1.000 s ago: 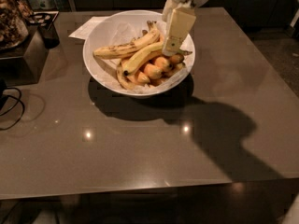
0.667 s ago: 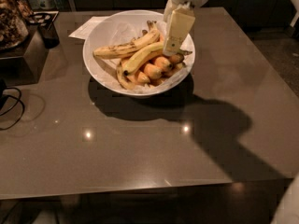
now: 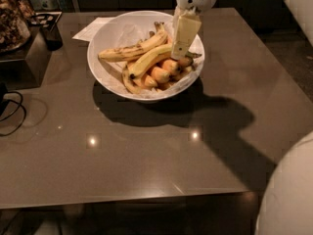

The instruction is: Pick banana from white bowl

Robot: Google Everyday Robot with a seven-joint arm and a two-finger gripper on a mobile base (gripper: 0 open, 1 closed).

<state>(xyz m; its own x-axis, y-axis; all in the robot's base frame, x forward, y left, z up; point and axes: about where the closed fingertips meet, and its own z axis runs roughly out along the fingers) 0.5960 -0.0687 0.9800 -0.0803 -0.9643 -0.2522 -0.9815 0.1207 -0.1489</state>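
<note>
**A:** Whereabouts of the gripper [image 3: 180, 53]?

**B:** Low over the far right side of the white bowl [image 3: 91, 62], tip down at the smooth yellow banana [image 3: 149, 61]. Open or shut, holding anything or not: cannot tell.

**A:** And the banana, relative to it?

**B:** Directly beneath at what looks like the stem end, then slanting away leftward and nearer the camera. Just behind: a brown-speckled banana [image 3: 128, 52]. Just in front and lower: short orange bananas [image 3: 161, 75], touching it.

**A:** Advice for the grab?

**B:** Probably best to straddle only the yellow one, across its width, at the end underneath. Close gently but firmly; smooth skin, likely slippery. Lift straight up, watching for the speckled neighbour or the paper lining [image 3: 124, 31] tagging along. Keep off the bowl's rim just right of the gripper.
</note>
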